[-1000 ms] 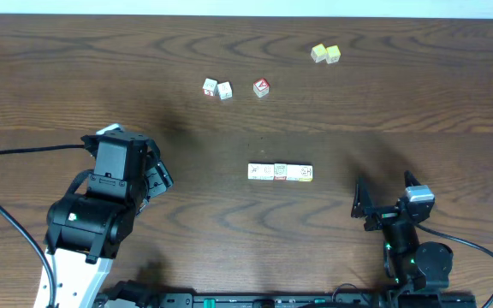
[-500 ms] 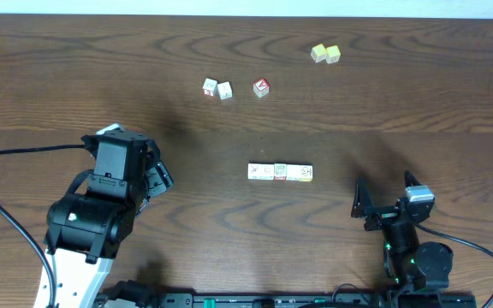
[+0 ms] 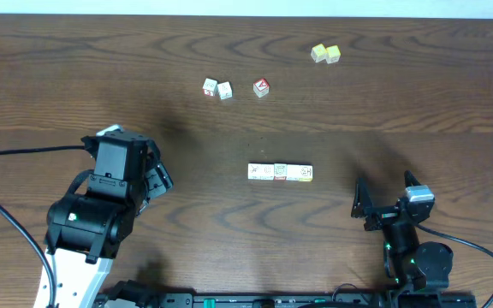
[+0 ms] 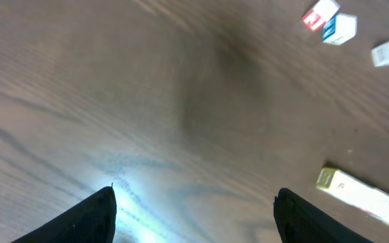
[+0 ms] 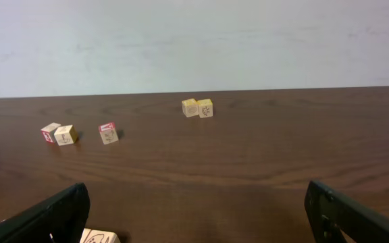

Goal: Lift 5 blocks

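Observation:
A row of several cream picture blocks point(image 3: 281, 172) lies end to end at the table's middle; its left end point(image 4: 356, 192) shows in the left wrist view and one cube point(image 5: 100, 237) in the right wrist view. Two more cream blocks point(image 3: 216, 88) sit at the back left, one with a red side point(image 4: 319, 15), one with a blue side point(image 4: 340, 29). My left gripper point(image 3: 161, 175) point(image 4: 194, 202) stands open over bare wood, left of the row. At the front right, my right gripper point(image 3: 383, 198) point(image 5: 196, 202) is open, its fingers apart with nothing between them.
A red-faced cube with a white mark point(image 3: 261, 87) point(image 5: 108, 132) sits right of the back pair. Two yellow cubes point(image 3: 325, 54) point(image 5: 198, 107) stand near the far edge. A pale wall rises behind the table. Black cables trail from both wrists.

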`<state>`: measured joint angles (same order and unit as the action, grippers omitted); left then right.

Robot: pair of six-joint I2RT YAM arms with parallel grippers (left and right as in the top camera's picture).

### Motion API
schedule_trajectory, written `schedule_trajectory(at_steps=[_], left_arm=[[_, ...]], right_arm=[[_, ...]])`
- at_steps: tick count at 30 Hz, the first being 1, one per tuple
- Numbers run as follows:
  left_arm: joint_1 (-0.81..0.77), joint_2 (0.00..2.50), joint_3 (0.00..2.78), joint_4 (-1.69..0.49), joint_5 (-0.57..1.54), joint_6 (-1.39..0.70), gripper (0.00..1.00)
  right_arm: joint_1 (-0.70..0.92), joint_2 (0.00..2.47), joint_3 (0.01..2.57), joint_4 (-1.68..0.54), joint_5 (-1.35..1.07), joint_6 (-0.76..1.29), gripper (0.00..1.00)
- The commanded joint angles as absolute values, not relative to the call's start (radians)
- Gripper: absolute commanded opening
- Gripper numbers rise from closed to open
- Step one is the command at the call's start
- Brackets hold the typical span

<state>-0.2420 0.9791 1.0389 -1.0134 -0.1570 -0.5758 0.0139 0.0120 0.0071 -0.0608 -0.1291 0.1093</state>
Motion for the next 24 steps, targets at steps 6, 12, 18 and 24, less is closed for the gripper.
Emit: schedule_trajectory(at_steps=[6, 12, 18, 24], left_arm=[[-0.236, 0.974, 1.051, -1.051, -0.169, -0.535, 0.75], [-0.198, 0.862, 1.007, -1.049, -0.123, -0.330, 0.75], [-0.097, 0.628, 0.866, -0.935, 0.009, -0.191, 0.75], [-0.014, 0.339, 0.667, -0.761, 0.117, -0.036, 0.75]], right_arm=[[0.006, 0.006, 0.006, -0.066, -0.113, 0.096, 0.99], [0.006, 0.006, 0.006, -0.066, -0.113, 0.096, 0.99], [0.006, 0.006, 0.006, -0.066, -0.113, 0.096, 0.99], [0.006, 0.006, 0.006, -0.066, -0.113, 0.096, 0.99]])
